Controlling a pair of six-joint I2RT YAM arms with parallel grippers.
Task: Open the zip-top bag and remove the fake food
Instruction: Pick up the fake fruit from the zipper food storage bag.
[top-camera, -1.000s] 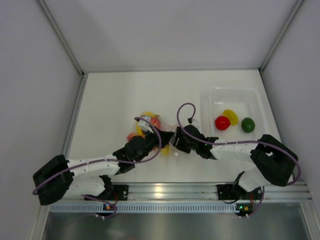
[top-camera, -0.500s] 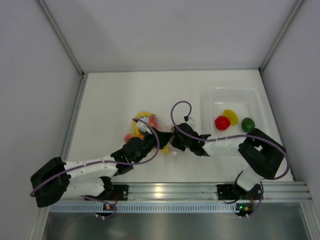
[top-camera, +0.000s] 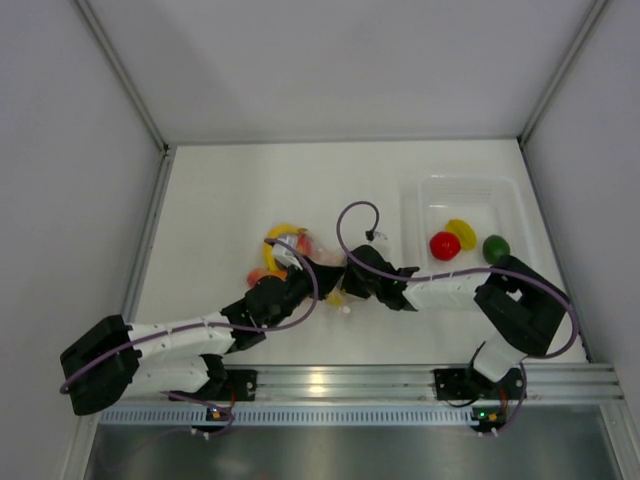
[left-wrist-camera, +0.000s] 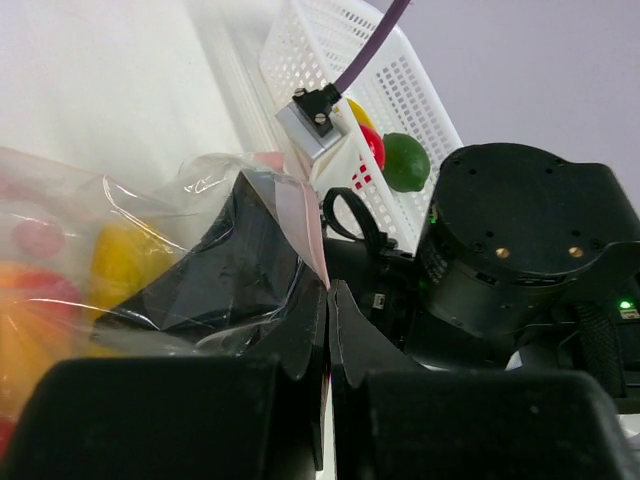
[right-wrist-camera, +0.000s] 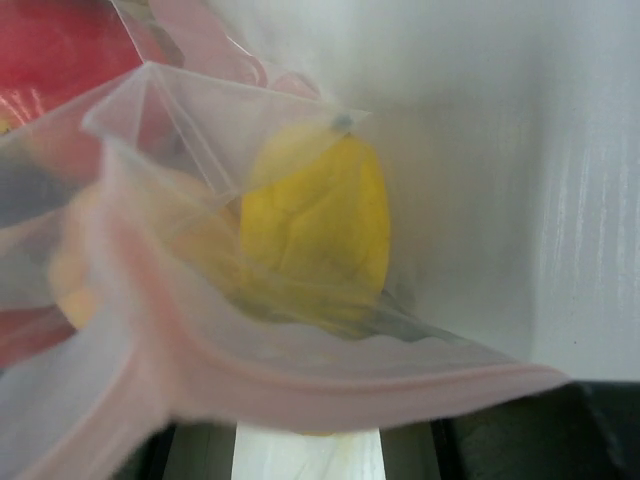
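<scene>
Zip-top bag (left-wrist-camera: 160, 250) pinched in left claw (left-wrist-camera: 327, 300), right claw (top-camera: 338, 285) parted alongside

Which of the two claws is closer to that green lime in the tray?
Right. The right gripper is at the mouth of the zip-top bag, on the side facing the green lime; the left gripper pinches the bag's edge, farther left.

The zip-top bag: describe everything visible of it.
The bag is clear, thin, crinkled plastic with a pink zip strip along its mouth, which gapes open. It lies on the table, left of the tray. A yellow piece and red and orange ones show through it. The left claw is shut on its strip edge. The right claw is at the mouth, grip unclear.
</scene>
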